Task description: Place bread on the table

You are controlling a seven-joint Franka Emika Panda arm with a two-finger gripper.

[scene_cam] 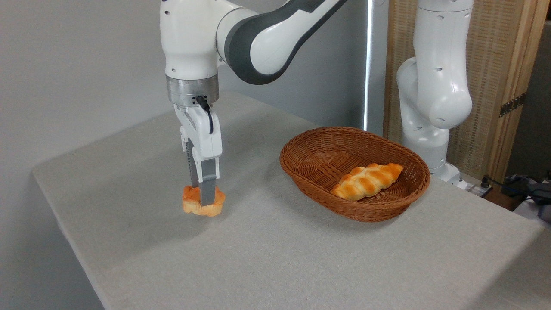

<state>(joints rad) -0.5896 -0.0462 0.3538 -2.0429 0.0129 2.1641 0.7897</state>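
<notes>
Bread [202, 207] over the left part of the table [275, 258], well in from the left edge, held in the air a little way above the tabletop. One small round orange bun, lumpy on top. One claw [202, 200] straight above it, pointing down, fingers [208, 189] opening at the bun's two sides, no wider than the bun itself. One white and grey arm [258, 38] reaching in from the upper right. Further right, near the back right edge of the tabletop, one brown oval wicker basket [301, 172], well apart from the bun. Inside the basket, one longer, paler braided loaf [366, 181] lying slantwise on the bottom. Two pieces of baking in all, one basket, one claw.
</notes>
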